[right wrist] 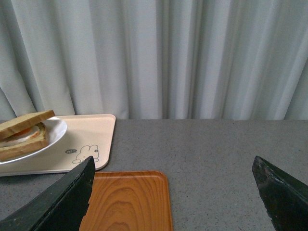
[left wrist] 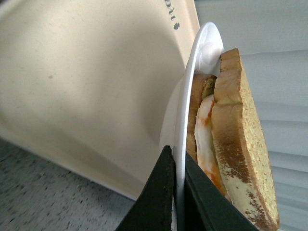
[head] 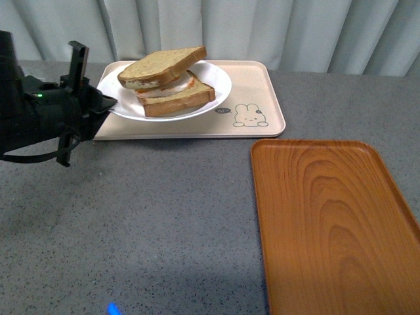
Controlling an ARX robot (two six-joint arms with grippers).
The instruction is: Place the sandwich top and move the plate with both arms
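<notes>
Sandwich top (head: pixel 164 63): lies askew over the fried egg (head: pixel 159 85) and lower slice (head: pixel 180 102), on the plate

Plate (head: pixel 220 88): white, round, over the left half of the rabbit-print tray (head: pixel 259 79) at the far side of the tabletop (head: pixel 144 216)

Left end effector (head: pixel 108 104): clamped on the plate's left rim, one finger on each face

Right end effector (right wrist: pixel 172 163): fingers spread wide, holding nothing, above the tabletop near the orange wood-grain tray (head: pixel 328 223)
</notes>
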